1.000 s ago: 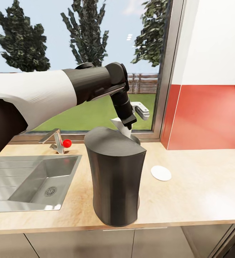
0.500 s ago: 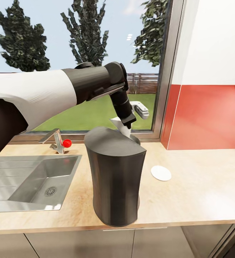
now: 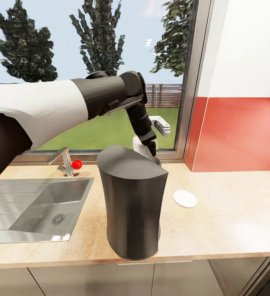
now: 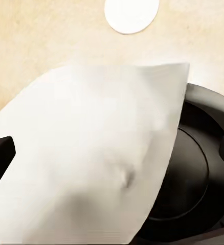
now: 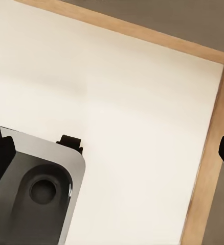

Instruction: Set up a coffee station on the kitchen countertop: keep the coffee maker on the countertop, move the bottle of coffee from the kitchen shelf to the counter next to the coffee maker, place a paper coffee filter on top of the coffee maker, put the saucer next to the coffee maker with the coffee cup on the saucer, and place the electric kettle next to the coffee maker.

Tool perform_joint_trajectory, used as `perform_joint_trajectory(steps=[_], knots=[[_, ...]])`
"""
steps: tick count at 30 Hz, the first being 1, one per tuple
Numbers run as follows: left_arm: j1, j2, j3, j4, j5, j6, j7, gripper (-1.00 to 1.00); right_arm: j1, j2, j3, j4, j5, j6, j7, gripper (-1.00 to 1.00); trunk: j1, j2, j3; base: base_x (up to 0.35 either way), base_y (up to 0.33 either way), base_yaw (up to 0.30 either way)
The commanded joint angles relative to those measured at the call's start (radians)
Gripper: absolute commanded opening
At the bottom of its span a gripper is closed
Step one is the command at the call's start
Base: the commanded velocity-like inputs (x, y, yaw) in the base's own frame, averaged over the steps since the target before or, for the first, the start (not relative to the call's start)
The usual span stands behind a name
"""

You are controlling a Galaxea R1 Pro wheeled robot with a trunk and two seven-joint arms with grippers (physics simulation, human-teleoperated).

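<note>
Head view: one steel sink (image 3: 36,205) at 9 o'clock in the countertop (image 3: 233,222) | one coffee maker (image 3: 132,201) at centre | left gripper (image 3: 145,144) above its top, open over one paper coffee filter (image 4: 91,163) | one saucer (image 3: 185,199) at 3 o'clock of maker | right gripper: cannot tell

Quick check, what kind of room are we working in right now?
A home kitchen, most likely: a steel sink with a tap set into a wooden countertop, a coffee maker standing on it, cabinets below, and a garden window behind.
</note>
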Motion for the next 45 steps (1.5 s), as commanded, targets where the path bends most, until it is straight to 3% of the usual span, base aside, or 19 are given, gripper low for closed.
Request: perform_joint_trajectory(steps=[1,18,22,25,30,44,45], knots=[[-0.002,0.0,-0.004,0.001,0.004,0.004,-0.003,1.0,-0.001,0.0,0.004,0.002,0.0,-0.005,0.0,1.0,0.0,-0.001,-0.002,0.0,0.0,0.0],[-0.002,0.0,-0.001,0.006,0.004,0.003,-0.003,1.0,-0.001,0.0,0.004,0.002,0.0,-0.005,-0.001,1.0,0.0,-0.001,-0.002,0.0,0.0,0.0],[-0.002,0.0,0.009,0.056,0.005,0.003,-0.004,1.0,-0.001,0.0,0.004,0.002,0.0,-0.005,-0.001,1.0,0.0,-0.001,-0.002,0.0,0.0,0.0],[-0.002,0.0,0.072,0.106,0.005,0.0,-0.004,1.0,-0.001,0.0,0.004,0.002,0.0,-0.005,0.0,1.0,0.0,-0.001,-0.002,0.0,0.0,0.0],[-0.002,0.0,0.149,0.133,0.004,-0.002,-0.003,1.0,-0.001,0.0,0.004,0.002,0.0,-0.005,0.0,1.0,0.0,-0.001,-0.002,0.0,0.0,0.0],[-0.002,0.0,0.188,0.139,0.005,-0.002,-0.002,1.0,-0.001,0.0,0.004,0.002,0.0,-0.006,-0.001,1.0,0.0,-0.001,-0.002,0.0,0.0,0.0],[-0.002,0.0,0.213,0.139,0.005,-0.003,-0.001,1.0,-0.001,0.0,0.004,0.002,0.0,-0.006,0.0,1.0,0.0,-0.001,-0.002,0.0,0.0,0.0]])
